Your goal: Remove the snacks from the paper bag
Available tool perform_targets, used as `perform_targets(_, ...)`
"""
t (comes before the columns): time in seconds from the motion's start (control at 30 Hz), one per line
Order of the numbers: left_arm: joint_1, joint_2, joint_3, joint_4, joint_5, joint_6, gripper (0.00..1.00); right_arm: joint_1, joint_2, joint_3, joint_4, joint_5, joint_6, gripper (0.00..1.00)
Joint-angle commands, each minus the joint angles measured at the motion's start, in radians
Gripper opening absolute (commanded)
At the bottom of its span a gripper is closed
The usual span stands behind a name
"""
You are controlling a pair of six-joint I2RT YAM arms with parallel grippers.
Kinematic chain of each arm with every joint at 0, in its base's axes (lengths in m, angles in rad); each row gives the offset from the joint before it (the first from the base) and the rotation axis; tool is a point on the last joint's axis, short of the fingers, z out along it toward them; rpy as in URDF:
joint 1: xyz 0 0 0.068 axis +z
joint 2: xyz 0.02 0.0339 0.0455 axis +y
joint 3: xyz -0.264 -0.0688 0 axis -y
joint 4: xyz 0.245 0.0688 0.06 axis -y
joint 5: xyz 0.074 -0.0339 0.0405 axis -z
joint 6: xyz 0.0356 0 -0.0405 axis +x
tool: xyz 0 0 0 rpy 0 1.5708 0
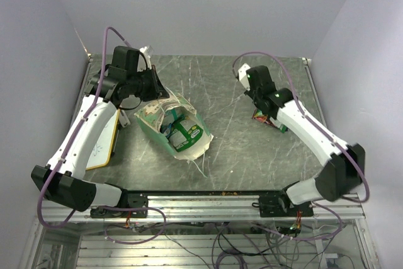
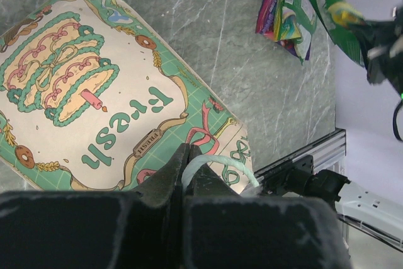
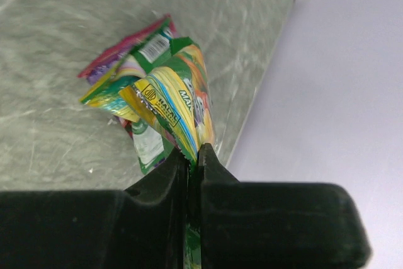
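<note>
whiteboard partly under L arm, snacks mostly hidden

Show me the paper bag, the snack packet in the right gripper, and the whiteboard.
paper bag (image 2: 94,92), left wrist view, its printed cake side.
snack packet (image 3: 167,108), right wrist view, its yellow front panel.
whiteboard (image 1: 103,146), top external view, its white face.
</note>
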Motion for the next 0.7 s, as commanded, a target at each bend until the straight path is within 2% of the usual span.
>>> perform_targets(0.0, 0.006, -0.029, 0.024, -0.019, -0.002, 0.020, 0.07, -0.050, 0.140, 0.214, -0.079, 0.333, 0.373, 0.00)
perform_targets(0.1, 0.006, -0.034, 0.024, -0.017, 0.000, 0.016, 0.07, -0.072, 0.277, 0.399, -0.352, 0.403, 0.692, 0.00)
perform_targets(0.17, 0.006, -0.037, 0.024, -0.015, 0.002, 0.013, 0.07, -0.079, 0.351, 0.519, -0.556, 0.435, 0.977, 0.00)
perform_targets(0.3, 0.006, -0.047, 0.019, -0.014, -0.003, 0.014, 0.07, -0.097, 0.463, 0.622, -0.729, 0.433, 1.235, 0.00)
perform_targets(0.43, 0.006, -0.053, 0.014, -0.016, -0.008, 0.017, 0.07, -0.101, 0.510, 0.657, -0.754, 0.474, 1.296, 0.00)
perform_targets(0.67, 0.006, -0.065, -0.010, -0.012, -0.003, 0.020, 0.07, -0.112, 0.559, 0.614, -0.754, 0.555, 1.276, 0.00)
